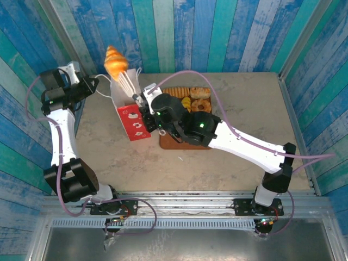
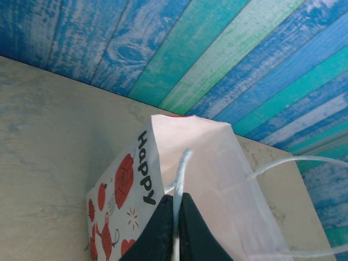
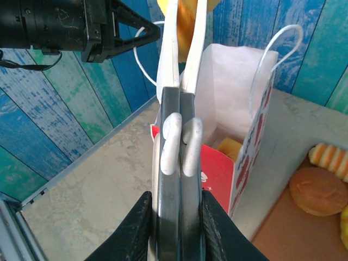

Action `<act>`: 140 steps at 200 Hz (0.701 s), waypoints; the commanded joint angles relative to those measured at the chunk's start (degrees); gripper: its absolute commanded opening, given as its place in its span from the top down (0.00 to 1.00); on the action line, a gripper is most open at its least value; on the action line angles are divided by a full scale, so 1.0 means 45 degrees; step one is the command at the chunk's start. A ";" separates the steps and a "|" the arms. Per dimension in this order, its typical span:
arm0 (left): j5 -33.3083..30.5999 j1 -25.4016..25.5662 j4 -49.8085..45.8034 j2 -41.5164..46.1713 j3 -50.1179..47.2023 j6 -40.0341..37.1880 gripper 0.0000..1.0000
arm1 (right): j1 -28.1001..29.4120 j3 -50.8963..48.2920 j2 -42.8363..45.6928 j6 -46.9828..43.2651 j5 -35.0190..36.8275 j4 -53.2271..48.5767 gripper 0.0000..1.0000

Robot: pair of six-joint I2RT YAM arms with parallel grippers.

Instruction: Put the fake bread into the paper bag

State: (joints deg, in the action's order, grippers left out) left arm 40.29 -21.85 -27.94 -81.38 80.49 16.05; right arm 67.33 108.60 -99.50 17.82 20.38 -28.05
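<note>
We see left gripper (image 2: 176,202) pinching loop handle (image 2: 182,166) of red-and-white paper bag (image 2: 209,157); right gripper (image 3: 176,217) clamps white tongs (image 3: 173,60) holding glossy golden croissant (image 1: 115,61), likely light, slippery.

I work in what looks like a staged lab booth: blue and teal plank-print walls (image 1: 217,32) box in my pale stone-look table (image 1: 244,103), and a metal rail (image 1: 185,204) runs along its near edge.
</note>
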 commanded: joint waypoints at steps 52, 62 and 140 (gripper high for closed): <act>-0.0790 -0.0007 0.0194 0.1169 -0.0413 -0.0344 0.97 | 0.0067 0.2744 -0.2124 0.0548 0.0185 -0.1313 0.99; -0.0807 0.0016 0.0194 0.1161 -0.0425 -0.0325 0.97 | 0.0066 0.2951 -0.2311 0.0607 0.0255 -0.1566 0.99; -0.1177 0.0001 0.0234 0.1386 -0.0628 -0.0306 0.96 | -0.0155 0.2604 -0.2561 0.0858 0.0618 -0.2516 0.99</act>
State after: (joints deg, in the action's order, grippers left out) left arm 35.64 -21.85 -27.90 -78.63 78.24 15.20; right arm 67.16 120.09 -111.66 20.56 21.19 -39.42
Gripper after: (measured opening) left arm 0.062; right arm 0.219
